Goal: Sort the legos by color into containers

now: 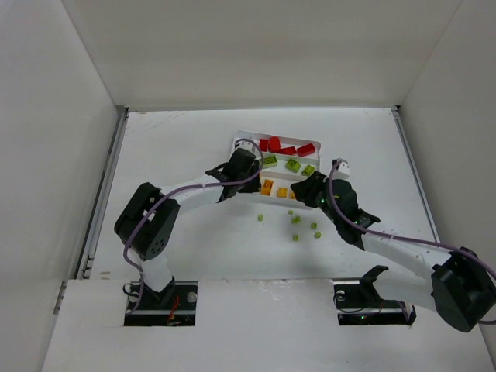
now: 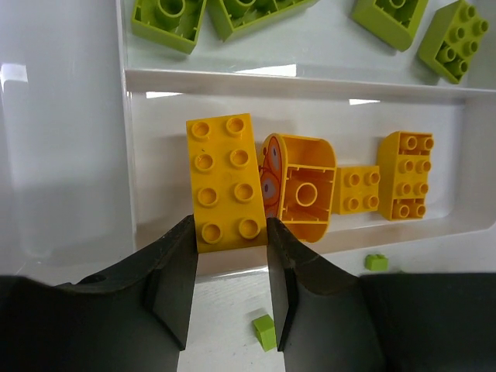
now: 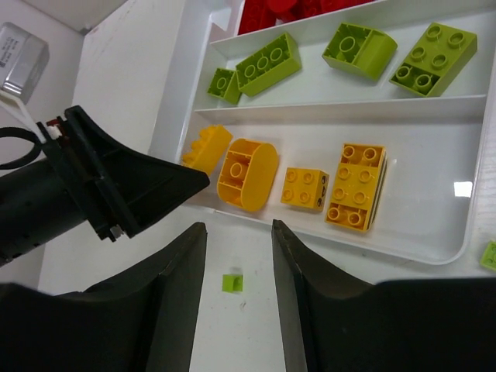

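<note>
The white tray (image 1: 240, 138) holds red legos (image 1: 287, 146) in the far slot, lime green ones (image 1: 291, 164) in the middle and yellow-orange ones (image 1: 275, 188) in the near slot. My left gripper (image 2: 230, 232) is shut on a yellow 2x4 brick (image 2: 225, 186) and holds it tilted over the left end of the near slot, beside a rounded yellow piece (image 2: 306, 190). My right gripper (image 3: 239, 232) is open and empty above the table just before the tray (image 3: 434, 252). A tiny green stud (image 3: 232, 283) lies on the table between its fingers.
Several tiny green studs (image 1: 296, 220) lie loose on the table in front of the tray; one (image 2: 264, 332) lies below my left fingers. The two grippers (image 1: 252, 180) (image 1: 304, 192) are close together at the tray's near edge. White walls enclose the table.
</note>
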Motion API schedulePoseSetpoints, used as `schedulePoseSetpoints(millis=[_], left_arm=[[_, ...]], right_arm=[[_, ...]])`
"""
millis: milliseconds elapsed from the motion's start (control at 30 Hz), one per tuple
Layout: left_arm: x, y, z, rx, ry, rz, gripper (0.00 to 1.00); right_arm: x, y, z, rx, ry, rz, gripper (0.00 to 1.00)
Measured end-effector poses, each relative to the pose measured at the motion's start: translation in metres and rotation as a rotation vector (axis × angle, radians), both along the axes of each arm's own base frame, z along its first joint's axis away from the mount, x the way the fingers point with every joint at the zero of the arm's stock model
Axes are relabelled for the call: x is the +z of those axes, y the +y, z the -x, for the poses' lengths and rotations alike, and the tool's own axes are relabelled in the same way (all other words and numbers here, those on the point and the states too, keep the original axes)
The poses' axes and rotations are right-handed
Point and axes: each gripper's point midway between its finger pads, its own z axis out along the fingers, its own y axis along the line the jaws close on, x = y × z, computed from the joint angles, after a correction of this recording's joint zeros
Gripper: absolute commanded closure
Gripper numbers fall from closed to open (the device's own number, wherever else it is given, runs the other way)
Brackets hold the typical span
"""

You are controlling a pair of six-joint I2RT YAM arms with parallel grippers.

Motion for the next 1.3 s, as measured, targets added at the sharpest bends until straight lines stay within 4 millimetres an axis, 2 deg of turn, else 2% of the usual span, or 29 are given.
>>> schedulePoseSetpoints(millis=[67, 367, 467, 500, 567, 633, 667, 733, 767, 833, 900, 967, 1033, 1133, 1233, 1300], left_arm=[[-0.003, -0.002, -0.001, -0.003, 0.01, -0.015, 0.83], [-0.007, -0.005, -0.009, 0.001, -0.001, -0.046, 0.5], [-0.004, -0.004, -0.011, 0.006, -0.011, -0.046, 0.38], [-0.002, -0.003, -0.011, 0.008, -0.017, -0.044, 0.37], [0.005, -0.002, -0.012, 0.013, -0.04, -0.036, 0.36], [0.016, 0.003, -0.009, 0.019, -0.071, -0.026, 0.4], [0.024, 0.006, -0.007, 0.022, -0.092, -0.018, 0.43], [0.044, 0.011, 0.0, 0.026, -0.149, 0.007, 0.53], [0.055, 0.013, 0.007, 0.023, -0.181, 0.023, 0.58], [0.077, 0.013, 0.022, 0.005, -0.242, 0.064, 0.63], [0.094, 0.008, 0.042, -0.025, -0.298, 0.108, 0.63], [0.099, 0.004, 0.064, -0.056, -0.331, 0.134, 0.62], [0.091, 0.002, 0.085, -0.079, -0.34, 0.134, 0.59], [0.06, 0.008, 0.113, -0.093, -0.319, 0.092, 0.58], [0.028, 0.023, 0.13, -0.078, -0.285, 0.036, 0.58], [0.014, 0.031, 0.136, -0.062, -0.271, 0.017, 0.57]], right_arm=[[0.0, 0.0, 0.0, 0.0, 0.0, 0.0, 0.53], [-0.001, 0.0, 0.0, -0.001, 0.003, 0.003, 0.51], [-0.004, 0.0, 0.0, -0.001, 0.01, 0.008, 0.52], [-0.005, 0.0, 0.0, -0.002, 0.012, 0.01, 0.57], [-0.007, -0.001, 0.0, -0.006, 0.018, 0.019, 0.67], [-0.011, -0.004, 0.0, -0.018, 0.029, 0.031, 0.82], [-0.014, -0.006, 0.002, -0.025, 0.04, 0.042, 0.86], [-0.024, -0.01, 0.006, -0.04, 0.074, 0.074, 0.87], [-0.03, -0.012, 0.009, -0.046, 0.093, 0.095, 0.86], [-0.042, -0.016, 0.017, -0.054, 0.13, 0.14, 0.71], [-0.052, -0.017, 0.025, -0.058, 0.162, 0.178, 0.57], [-0.06, -0.018, 0.032, -0.057, 0.186, 0.215, 0.54], [-0.069, -0.019, 0.037, -0.055, 0.211, 0.246, 0.53], [-0.086, -0.02, 0.043, -0.049, 0.254, 0.295, 0.52], [-0.103, -0.022, 0.044, -0.048, 0.311, 0.35, 0.54], [-0.112, -0.021, 0.043, -0.048, 0.34, 0.378, 0.57]])
